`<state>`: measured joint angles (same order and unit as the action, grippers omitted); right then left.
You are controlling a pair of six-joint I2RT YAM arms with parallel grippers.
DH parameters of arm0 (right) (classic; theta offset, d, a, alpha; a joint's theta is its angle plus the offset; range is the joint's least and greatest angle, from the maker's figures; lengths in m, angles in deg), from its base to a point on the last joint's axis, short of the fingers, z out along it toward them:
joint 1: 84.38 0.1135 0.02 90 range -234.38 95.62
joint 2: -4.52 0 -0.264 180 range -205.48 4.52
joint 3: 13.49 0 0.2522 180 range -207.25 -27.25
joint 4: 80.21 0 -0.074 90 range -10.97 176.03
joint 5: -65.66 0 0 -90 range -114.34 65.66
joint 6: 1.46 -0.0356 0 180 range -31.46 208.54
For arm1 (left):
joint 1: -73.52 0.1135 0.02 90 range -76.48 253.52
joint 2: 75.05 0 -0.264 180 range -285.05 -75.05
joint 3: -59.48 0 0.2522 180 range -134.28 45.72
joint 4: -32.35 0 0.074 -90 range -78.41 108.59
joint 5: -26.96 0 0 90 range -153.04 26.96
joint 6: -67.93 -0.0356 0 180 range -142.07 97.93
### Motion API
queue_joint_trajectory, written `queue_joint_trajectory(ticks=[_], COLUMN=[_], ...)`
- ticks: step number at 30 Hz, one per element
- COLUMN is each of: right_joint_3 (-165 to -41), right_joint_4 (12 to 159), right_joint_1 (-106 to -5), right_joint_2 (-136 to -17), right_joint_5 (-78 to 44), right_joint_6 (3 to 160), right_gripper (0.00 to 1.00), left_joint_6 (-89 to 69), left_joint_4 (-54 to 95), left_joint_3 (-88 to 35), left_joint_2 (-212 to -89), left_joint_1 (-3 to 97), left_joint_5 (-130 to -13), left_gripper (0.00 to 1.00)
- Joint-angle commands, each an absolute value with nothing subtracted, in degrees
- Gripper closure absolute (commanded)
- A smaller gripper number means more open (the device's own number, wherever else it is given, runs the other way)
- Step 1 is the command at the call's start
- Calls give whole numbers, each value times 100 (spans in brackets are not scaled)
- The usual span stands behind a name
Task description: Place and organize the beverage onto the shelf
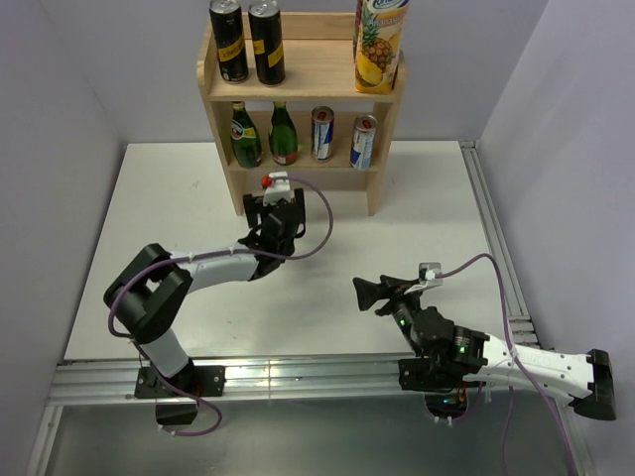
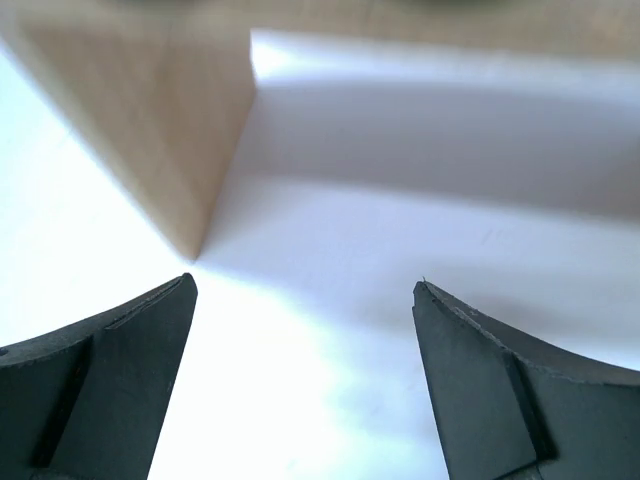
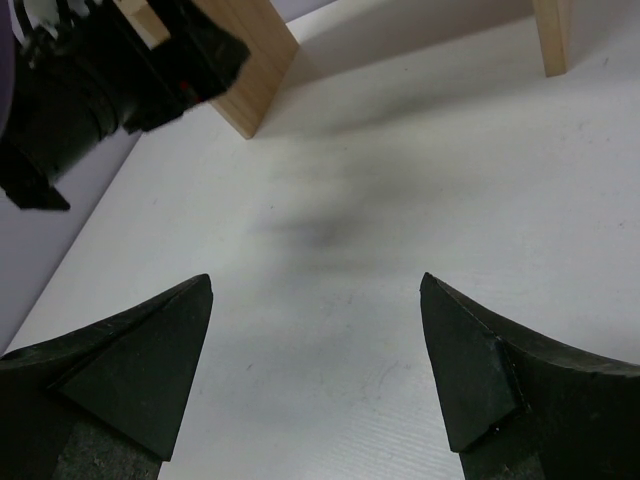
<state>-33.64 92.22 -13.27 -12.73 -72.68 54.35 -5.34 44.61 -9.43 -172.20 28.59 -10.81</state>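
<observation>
Both pairs of jaws are spread wide with nothing between them. The shelf [image 1: 317, 179] stands directly ahead of the left jaws, and its left foot [image 2: 150, 110] is just beyond the left fingertip. It is well ahead of the right jaws, across open white surface [image 1: 198, 307].

Every drink in view stands on the shelf, above and beyond the left jaws. On the top board are two black cans with yellow labels [image 1: 229, 40] [image 1: 267, 42] and a tall pineapple juice carton [image 1: 379, 45]. On the lower tier are two green bottles [image 1: 245, 134] [image 1: 284, 132] and two slim blue-and-silver cans [image 1: 322, 133] [image 1: 364, 141].

The cans are probably stiff if full, fairly light, and smooth enough to slip. A grip across the middle of the body should suit them. The bottles look like glass, so they are likely heavier and breakable. They are best held on the wide lower body, not the tapering neck. The carton is the tallest item and probably the heaviest. Its walls would give under a hard squeeze, and it could tip at the rim, so a gentle hold across its narrower faces near mid-height seems safest.

The shelf itself is pale bare wood with flat side panels. It is rigid but probably light enough to shift if nudged.
</observation>
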Motion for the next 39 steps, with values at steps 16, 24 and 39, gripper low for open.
queue_joint_trajectory(ticks=[16, 24, 39], right_joint_3=[-5482, -7004, -7488], right_joint_4=[7674, 7767, 7592], right_joint_1=[-1283, -1292, -1292], right_joint_2=[-1182, -1297, -936], right_joint_5=[-6724, -6091, -6362], right_joint_6=[5778, 6858, 7281], right_gripper=[9, 3, 0], left_joint_6=[2994, 3631, 2882], left_joint_4=[-1281, -2624, -2571], left_joint_3=[37, -446, -1035], left_joint_2=[-13299, -11347, -11126], left_joint_1=[638, -417, -444], left_joint_5=[-354, 270, 498], left_gripper=[3, 1, 1])
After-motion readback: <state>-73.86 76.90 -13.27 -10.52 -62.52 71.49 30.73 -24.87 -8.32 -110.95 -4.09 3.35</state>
